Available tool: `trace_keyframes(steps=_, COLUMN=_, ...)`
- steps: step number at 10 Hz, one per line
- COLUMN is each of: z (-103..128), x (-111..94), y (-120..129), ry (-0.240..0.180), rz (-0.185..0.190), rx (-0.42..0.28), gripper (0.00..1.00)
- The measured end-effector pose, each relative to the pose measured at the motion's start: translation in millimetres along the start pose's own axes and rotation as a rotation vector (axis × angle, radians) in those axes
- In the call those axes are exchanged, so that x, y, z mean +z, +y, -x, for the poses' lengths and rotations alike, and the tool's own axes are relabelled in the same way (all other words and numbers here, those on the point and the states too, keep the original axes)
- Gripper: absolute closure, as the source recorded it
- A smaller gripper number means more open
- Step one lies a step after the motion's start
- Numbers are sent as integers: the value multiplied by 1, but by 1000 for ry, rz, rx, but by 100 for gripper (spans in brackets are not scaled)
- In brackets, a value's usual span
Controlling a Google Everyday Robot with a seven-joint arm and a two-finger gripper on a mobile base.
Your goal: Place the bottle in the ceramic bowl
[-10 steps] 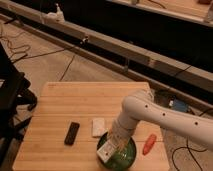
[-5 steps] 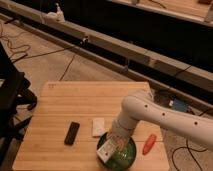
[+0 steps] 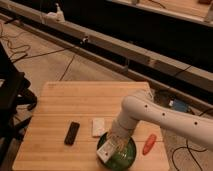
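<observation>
The gripper [image 3: 116, 141] was held low over the ceramic bowl [image 3: 125, 156], apparently for release, with the bottle [image 3: 106, 150] at its near rim; jaws' state couldn't be told.

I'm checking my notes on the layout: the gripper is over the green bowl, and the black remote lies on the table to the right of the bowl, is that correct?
Not quite. The camera view shows the black remote on the table to the left of the green bowl, not the right; an orange object lies on the right. The gripper is indeed over the bowl, with the bottle at its tip.
</observation>
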Motion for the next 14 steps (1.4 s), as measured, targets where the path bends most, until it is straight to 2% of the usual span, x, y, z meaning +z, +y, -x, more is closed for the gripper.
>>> trace_keyframes(steps=3, z=-2, x=1, y=2, ry=13, rz=9, rx=-6, gripper=80)
trace_keyframes(steps=5, z=-5, x=1, y=3, ry=22, rz=10, rx=-2, gripper=94)
trace_keyframes(steps=7, z=-8, x=2, y=5, ry=16, rz=6, rx=19, gripper=99)
trace_keyframes(steps=8, z=-9, x=2, y=5, ry=13, rz=4, rx=27, gripper=94)
trace_keyframes(steps=14, z=-22, x=5, y=15, ry=-6, rz=9, rx=79, gripper=32)
